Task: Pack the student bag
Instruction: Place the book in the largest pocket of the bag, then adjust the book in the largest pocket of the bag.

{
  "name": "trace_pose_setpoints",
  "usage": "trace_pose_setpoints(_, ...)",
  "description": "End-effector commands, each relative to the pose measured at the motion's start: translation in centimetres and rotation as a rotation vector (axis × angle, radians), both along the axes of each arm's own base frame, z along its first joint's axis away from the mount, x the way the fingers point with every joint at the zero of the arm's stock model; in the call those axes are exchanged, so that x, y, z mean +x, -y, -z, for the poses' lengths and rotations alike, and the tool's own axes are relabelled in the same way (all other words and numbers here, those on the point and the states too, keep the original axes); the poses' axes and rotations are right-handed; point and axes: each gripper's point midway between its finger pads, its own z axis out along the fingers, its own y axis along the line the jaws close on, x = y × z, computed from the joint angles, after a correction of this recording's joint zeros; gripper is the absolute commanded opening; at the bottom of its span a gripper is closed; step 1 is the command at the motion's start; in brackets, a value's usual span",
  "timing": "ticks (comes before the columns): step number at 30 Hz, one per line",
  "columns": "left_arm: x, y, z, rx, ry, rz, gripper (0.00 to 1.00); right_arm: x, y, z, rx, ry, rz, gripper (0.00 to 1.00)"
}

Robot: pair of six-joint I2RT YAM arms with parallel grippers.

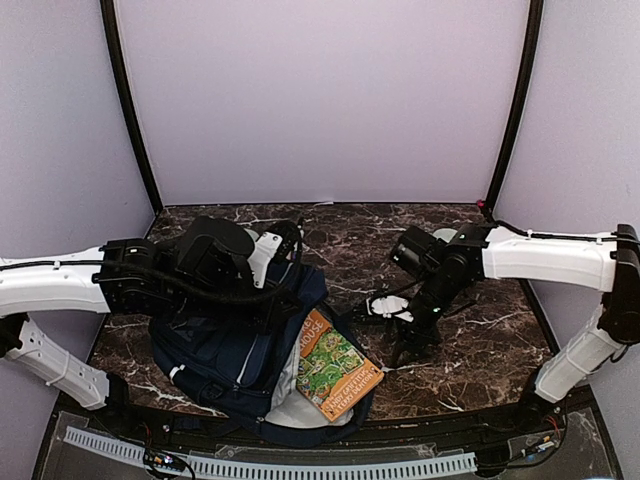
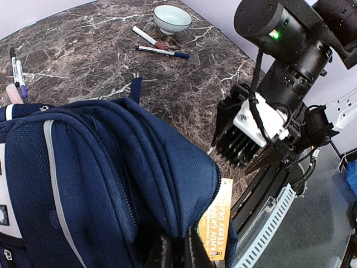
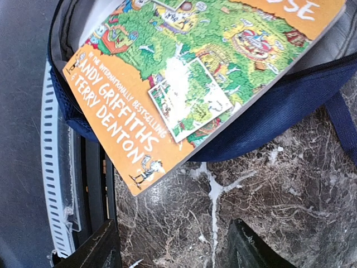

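The student bag (image 1: 225,360) lies on the marble table at the front left, navy with pale stripes, its top opening turned to the right. An orange and green picture book (image 1: 337,376) sticks halfway out of that opening. My left gripper (image 1: 283,300) is shut on the bag's zip edge; in the left wrist view its fingers (image 2: 192,254) pinch the blue fabric (image 2: 111,167) just beside the book (image 2: 216,223). My right gripper (image 1: 408,352) is open and empty, low over the table just right of the book's outer corner (image 3: 139,178), with the bag (image 3: 279,111) beyond it.
A pale bowl (image 2: 172,18) and two markers (image 2: 162,51) lie on the table at the back right. More pens (image 2: 17,70) lie to one side. A slotted white cable rail (image 1: 300,465) runs along the front table edge, close to the book and the right gripper (image 2: 251,139).
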Motion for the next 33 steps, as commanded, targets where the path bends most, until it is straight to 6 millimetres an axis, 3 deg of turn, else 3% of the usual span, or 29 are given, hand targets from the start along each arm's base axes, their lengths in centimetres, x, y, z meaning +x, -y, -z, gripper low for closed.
trace_pose_setpoints(1, 0.9, 1.0, -2.9, -0.132, 0.038, -0.024, 0.0, 0.1, -0.1, 0.6, -0.039, 0.152, -0.074, 0.67)
trace_pose_setpoints(11, 1.2, 0.8, -4.2, -0.133, 0.061, -0.032, 0.0, -1.2, -1.1, 2.0, -0.073, 0.25, -0.169, 0.78)
trace_pose_setpoints(23, 1.0, 0.9, -4.2, -0.12, 0.047, -0.024, 0.0, 3.0, -6.8, 2.7, -0.009, 0.33, -0.034, 0.78)
trace_pose_setpoints(26, 0.9, 1.2, -4.3, -0.125, 0.039, -0.013, 0.0, 5.0, -8.9, 1.7, 0.021, 0.387, 0.009, 0.78)
trace_pose_setpoints(33, 1.0, 1.6, -4.2, -0.124, 0.044, -0.008, 0.0, 6.4, -11.8, 1.5, 0.064, 0.393, 0.016, 0.77)
